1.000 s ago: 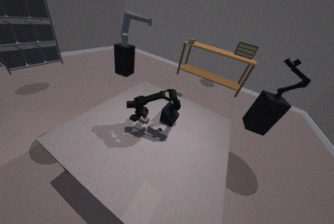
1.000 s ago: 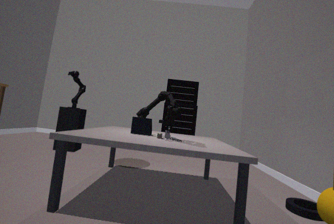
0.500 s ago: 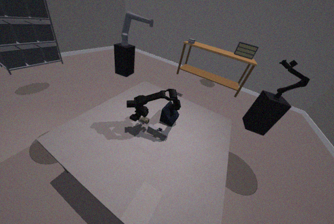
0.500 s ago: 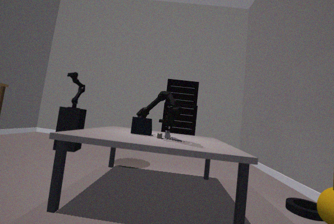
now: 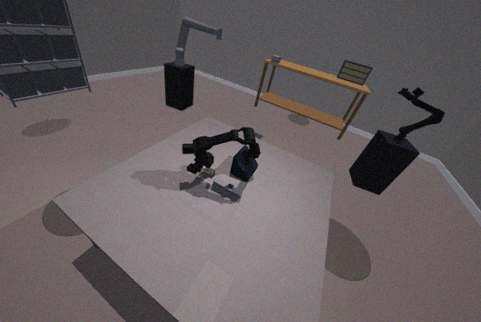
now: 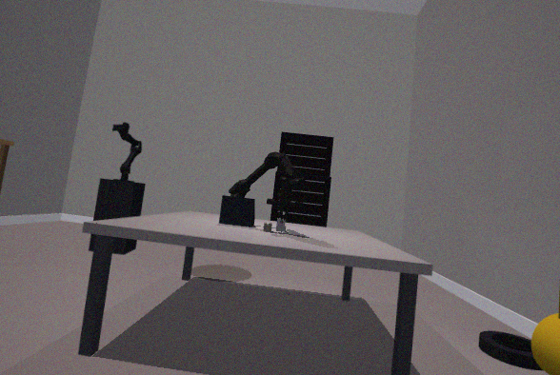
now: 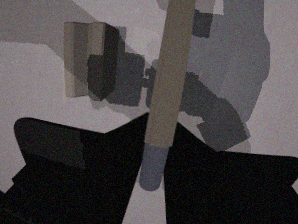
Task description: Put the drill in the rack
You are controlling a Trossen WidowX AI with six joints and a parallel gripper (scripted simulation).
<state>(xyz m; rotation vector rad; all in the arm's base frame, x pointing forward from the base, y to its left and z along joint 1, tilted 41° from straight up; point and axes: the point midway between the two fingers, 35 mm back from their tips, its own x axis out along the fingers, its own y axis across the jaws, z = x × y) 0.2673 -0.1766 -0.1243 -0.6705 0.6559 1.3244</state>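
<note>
My gripper (image 7: 157, 119) (image 6: 282, 213) points down over the table and is shut on the drill (image 7: 170, 75), a long tan bar with a blue-grey rounded end sticking back between the fingers. The drill's far end runs out of the wrist view. The tan notched rack (image 7: 82, 60) (image 5: 208, 172) (image 6: 268, 227) stands on the table, to the left of the drill in the wrist view and apart from it. A light grey block (image 5: 224, 188) (image 6: 281, 226) stands near the rack, with a small dark part (image 5: 230, 185) on top, perhaps the key; its position is too small to tell.
The arm's dark blue base block (image 5: 244, 166) (image 6: 237, 211) stands on the table (image 5: 262, 239) (image 6: 190, 235) close to the grey block. Shadows of the arm fall across the rack and grey block. Other arms, a wooden bench (image 5: 307, 71) and shelves stand beyond the table.
</note>
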